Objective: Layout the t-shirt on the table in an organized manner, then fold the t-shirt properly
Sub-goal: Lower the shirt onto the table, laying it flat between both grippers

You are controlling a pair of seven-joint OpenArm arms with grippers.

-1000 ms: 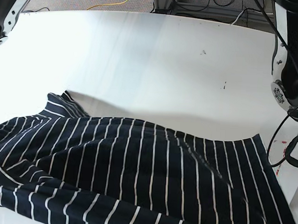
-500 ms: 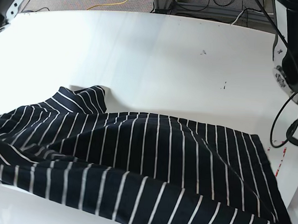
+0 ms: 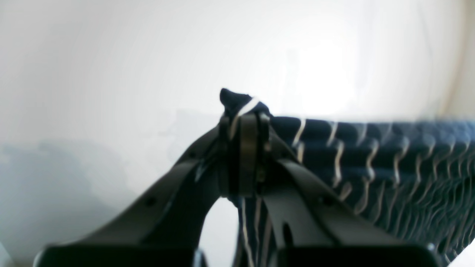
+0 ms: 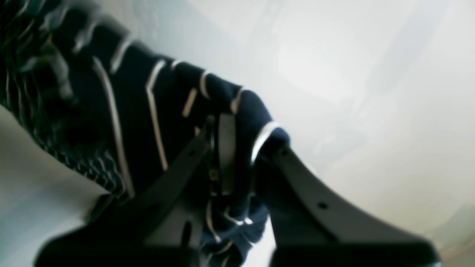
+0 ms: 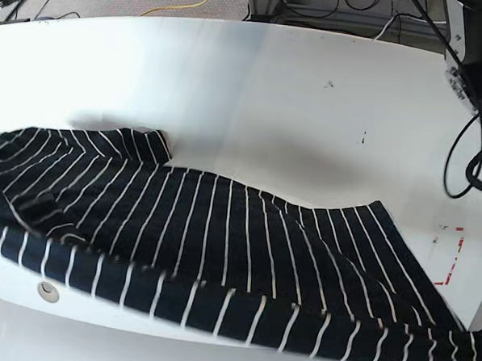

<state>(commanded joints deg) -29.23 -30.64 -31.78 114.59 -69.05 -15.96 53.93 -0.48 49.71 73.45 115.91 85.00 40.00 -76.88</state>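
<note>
Our left gripper (image 3: pixel 243 148) is clamped tight on a bunched bit of the t-shirt (image 3: pixel 371 155); a small dark tuft w/ one white stripe pokes out past the tips, and the cloth runs off taut to the side in a rippled band. Our right gripper (image 4: pixel 237 159) is likewise closed hard on fabric, a fold wrapping over one finger and more hanging in a clump below. Both wrist views are blurry, so we can't tell which part of the garment each has (hem vs. shoulder).

In the base view neither gripper shows; both sit past the left and right sides of the picture. The t-shirt (image 5: pixel 221 252) lies across the near half, stretched corner to corner along the near edge, w/ its front margin held up in the air between the grippers. One sleeve (image 5: pixel 142 143) points toward the far side, near the bench's left part. A red marking (image 5: pixel 447 256) sits just beside the cloth at the right edge; a round hole (image 5: pixel 47 292) shows at the near left corner.

We judge the two-point hold is for spreading: tension betw. the grips pulls out wrinkles. Folds remain mid-cloth, so layout isn't done, folding not begun. Risk: too much overhang, shirt slides off.
</note>
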